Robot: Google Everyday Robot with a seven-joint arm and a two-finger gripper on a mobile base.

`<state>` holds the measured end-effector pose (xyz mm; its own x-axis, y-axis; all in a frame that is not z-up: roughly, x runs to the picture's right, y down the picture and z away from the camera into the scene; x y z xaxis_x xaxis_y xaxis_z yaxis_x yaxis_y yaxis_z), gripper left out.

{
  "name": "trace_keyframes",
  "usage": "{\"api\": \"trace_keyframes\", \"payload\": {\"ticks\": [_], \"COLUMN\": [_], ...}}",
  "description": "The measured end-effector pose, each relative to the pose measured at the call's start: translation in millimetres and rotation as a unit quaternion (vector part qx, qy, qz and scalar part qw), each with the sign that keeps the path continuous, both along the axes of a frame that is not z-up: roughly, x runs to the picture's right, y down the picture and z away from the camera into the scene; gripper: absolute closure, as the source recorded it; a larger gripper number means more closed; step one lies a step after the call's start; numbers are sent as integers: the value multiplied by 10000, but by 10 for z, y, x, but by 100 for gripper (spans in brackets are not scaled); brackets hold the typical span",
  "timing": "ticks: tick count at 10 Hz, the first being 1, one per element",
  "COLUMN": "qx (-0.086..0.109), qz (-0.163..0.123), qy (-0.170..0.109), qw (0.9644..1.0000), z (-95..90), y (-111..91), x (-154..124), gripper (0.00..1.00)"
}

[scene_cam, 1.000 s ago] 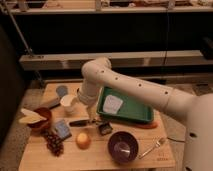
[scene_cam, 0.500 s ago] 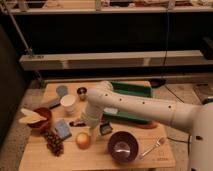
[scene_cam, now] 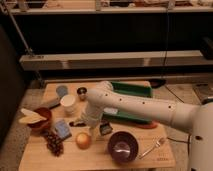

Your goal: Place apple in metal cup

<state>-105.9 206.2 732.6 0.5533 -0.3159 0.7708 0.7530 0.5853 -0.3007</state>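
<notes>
Gripper (scene_cam: pixel 92 129) at end of white arm (scene_cam: pixel 135 107), low over near-middle of wooden table (scene_cam: pixel 165 157), just up-right of apple (scene_cam: pixel 83 140). Contact with apple: cannot tell. Open or closed state: partly open.

Nearest row: dark purple bowl (scene_cam: pixel 122 147) right of apple, apart from it; fork (scene_cam: pixel 152 147) lying flat further right. Apple resting on table surface. Dark red grape bunch (scene_cam: pixel 52 142) left of apple, flat blue item (scene_cam: pixel 62 129) just behind the bunch. Small dark item (scene_cam: pixel 105 128) just right of gripper.

Mid row: red bowl (scene_cam: pixel 42 122) at left edge, holding pale pieces; white cup (scene_cam: pixel 68 103) upright; green tray (scene_cam: pixel 135 91) partly hidden by arm.

Far row: blue-grey cup (scene_cam: pixel 61 90) and metal cup (scene_cam: pixel 82 92), upright, near each other, not touching. Metal cup well apart from apple, white cup roughly between.
</notes>
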Motion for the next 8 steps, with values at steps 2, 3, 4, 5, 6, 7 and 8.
{"api": "trace_keyframes", "payload": {"ticks": [2,3,4,5,6,7,8], "qx": [-178,-223,-293,-342,-366,-423,-490], "qz": [98,157,229,241,227,215,202], "qy": [-38,-51,-81,-110,-120,-122,-151], "qw": [9998,9996,9993,9991,9990,9988,9985], "z": [126,203,314,365,388,422,453], "y": [156,232,351,420,454,512,570], "x": [-20,-9,-8,-37,-61,-86,-137], "gripper": [26,26,26,26,26,26,26]}}
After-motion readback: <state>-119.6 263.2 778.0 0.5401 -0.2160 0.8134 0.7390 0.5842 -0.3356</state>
